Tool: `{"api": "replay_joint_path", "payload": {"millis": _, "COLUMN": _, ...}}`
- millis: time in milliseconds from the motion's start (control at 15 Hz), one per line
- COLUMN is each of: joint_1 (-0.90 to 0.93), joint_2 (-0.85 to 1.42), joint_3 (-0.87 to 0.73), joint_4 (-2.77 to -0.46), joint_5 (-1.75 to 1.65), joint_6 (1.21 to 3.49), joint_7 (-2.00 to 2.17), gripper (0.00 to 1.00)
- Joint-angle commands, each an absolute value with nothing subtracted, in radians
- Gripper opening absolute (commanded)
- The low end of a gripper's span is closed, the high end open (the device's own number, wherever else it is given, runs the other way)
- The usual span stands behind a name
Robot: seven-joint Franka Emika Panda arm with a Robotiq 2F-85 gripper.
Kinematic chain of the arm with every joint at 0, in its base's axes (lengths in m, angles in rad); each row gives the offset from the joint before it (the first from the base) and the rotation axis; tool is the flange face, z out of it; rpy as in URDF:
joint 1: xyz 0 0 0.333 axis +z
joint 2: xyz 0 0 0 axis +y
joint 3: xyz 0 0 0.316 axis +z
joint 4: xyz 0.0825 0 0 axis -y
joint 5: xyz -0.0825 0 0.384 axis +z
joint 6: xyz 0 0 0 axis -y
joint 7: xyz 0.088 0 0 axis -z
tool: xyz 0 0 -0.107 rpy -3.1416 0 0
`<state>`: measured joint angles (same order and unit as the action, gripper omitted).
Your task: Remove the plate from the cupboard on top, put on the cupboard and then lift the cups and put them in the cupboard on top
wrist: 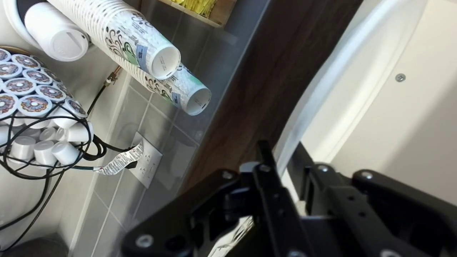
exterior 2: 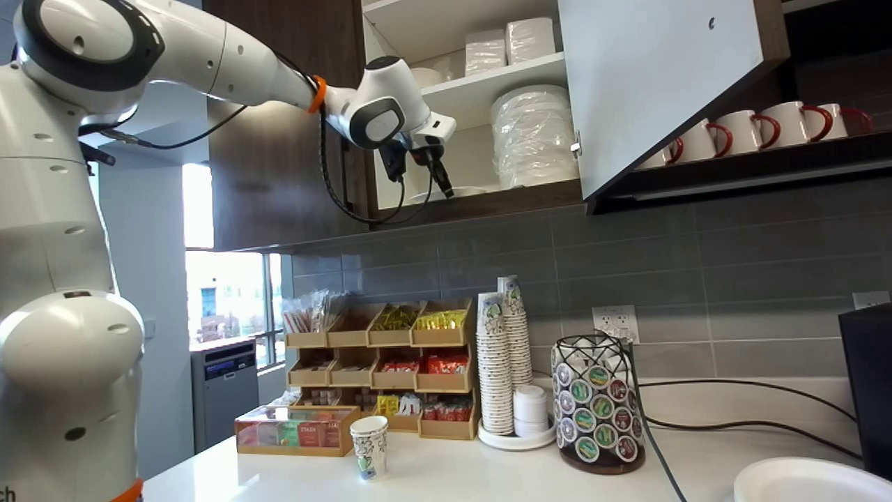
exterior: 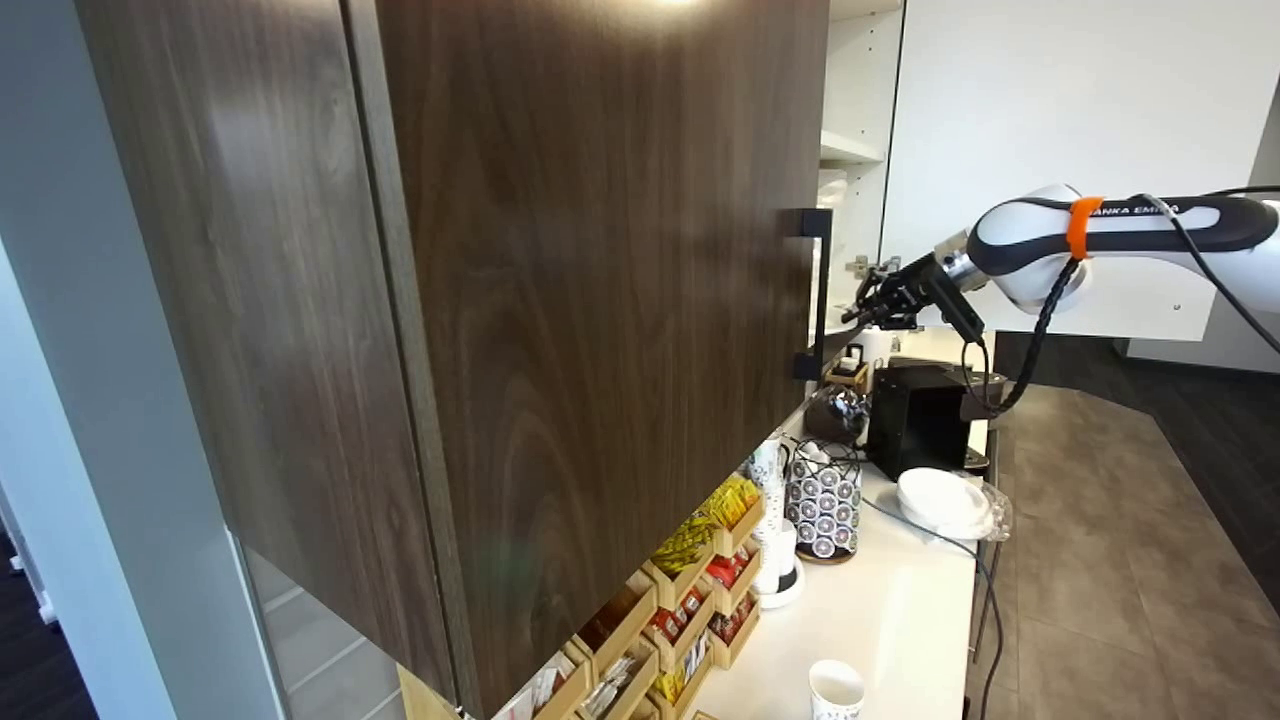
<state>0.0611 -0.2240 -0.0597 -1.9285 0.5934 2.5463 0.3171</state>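
Note:
A white plate (exterior 2: 465,191) lies flat on the lowest shelf of the open upper cupboard (exterior 2: 516,197). In the wrist view, its rim (wrist: 323,87) runs along the dark wood edge and passes between the fingers of my gripper (wrist: 282,153). The fingers are partly apart, one on each side of the rim; whether they press on it is not clear. In an exterior view my gripper (exterior: 856,312) reaches into the cupboard opening. A patterned paper cup (exterior 2: 369,446) stands upright on the counter. Stacked paper cups (exterior 2: 495,369) stand at the back; they also show in the wrist view (wrist: 142,46).
A wrapped plate stack (exterior 2: 535,139) stands right of the plate. An open door (exterior 2: 648,84) flanks the cupboard, with mugs (exterior 2: 746,132) on a shelf beyond. Below are snack bins (exterior 2: 397,355), a pod rack (exterior 2: 599,411), a cable and a white dish (exterior 2: 808,481).

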Motion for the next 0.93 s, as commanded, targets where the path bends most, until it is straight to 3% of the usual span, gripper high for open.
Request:
{"api": "replay_joint_path", "payload": {"millis": 0, "joint_1": 0.043, "joint_2": -0.224, "joint_3": -0.064, "joint_4": -1.911, "joint_5": 0.645, "joint_6": 2.523, "joint_7": 0.324, "gripper": 0.0}}
{"api": "replay_joint_path", "payload": {"millis": 600, "joint_1": 0.022, "joint_2": -0.332, "joint_3": -0.094, "joint_4": -1.943, "joint_5": 0.803, "joint_6": 2.516, "joint_7": 0.272, "gripper": 0.01}}
{"api": "replay_joint_path", "payload": {"millis": 867, "joint_1": 0.016, "joint_2": -0.437, "joint_3": -0.122, "joint_4": -1.983, "joint_5": 0.789, "joint_6": 2.388, "joint_7": 0.217, "gripper": 0.01}}
